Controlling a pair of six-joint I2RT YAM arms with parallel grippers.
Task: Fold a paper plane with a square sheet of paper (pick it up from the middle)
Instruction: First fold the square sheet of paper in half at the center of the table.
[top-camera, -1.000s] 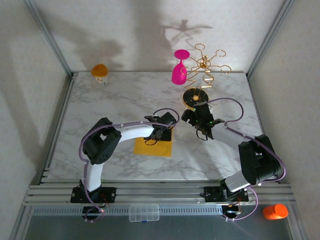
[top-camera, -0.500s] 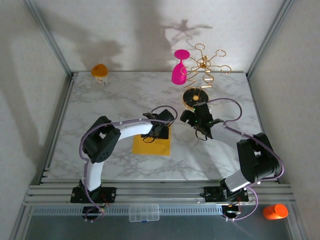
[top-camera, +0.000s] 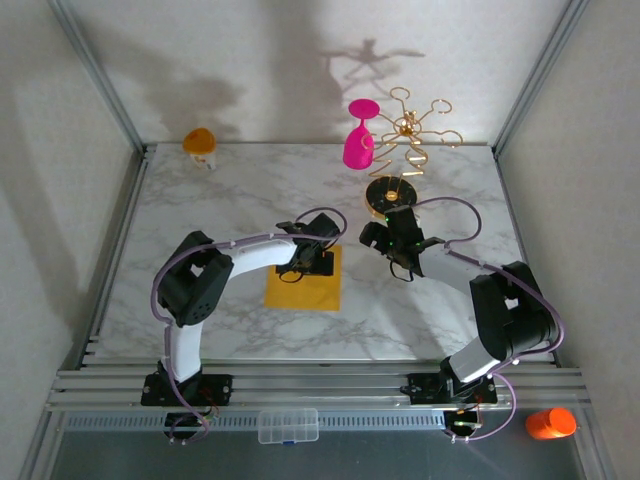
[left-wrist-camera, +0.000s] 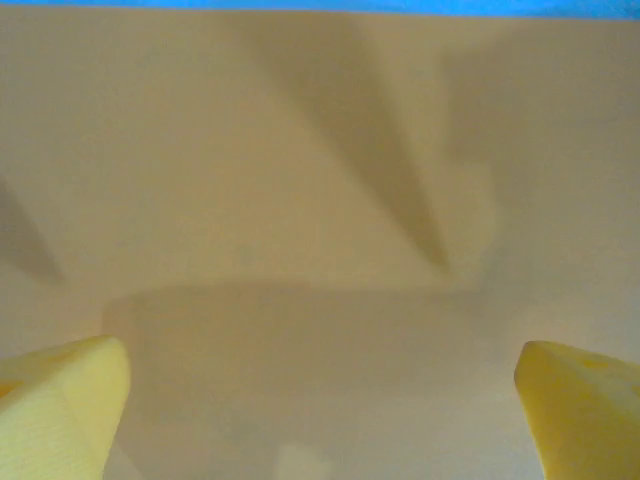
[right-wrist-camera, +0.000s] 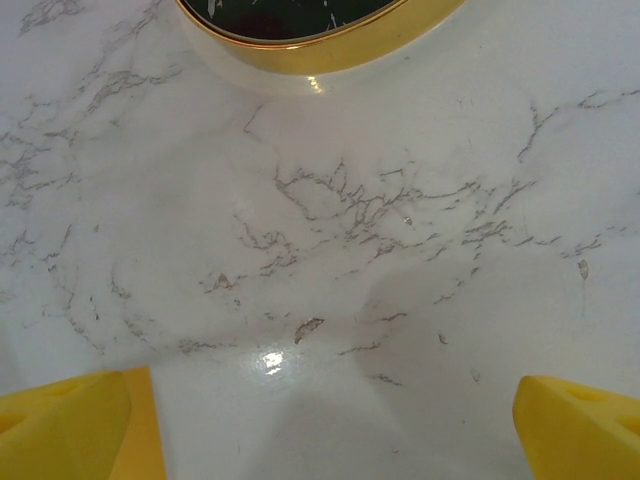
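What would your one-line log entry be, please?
left gripper open over square sheet of paper | right gripper open over table | paper unfolded

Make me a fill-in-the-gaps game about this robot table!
1. The square sheet of paper lies ___ under the left gripper.
2. The goblet by the gold rack is ___.
3. The right gripper is over bare ___ tabletop.
4. Both grippers' jaws stand ___.
Missing words: flat, pink, marble, open.
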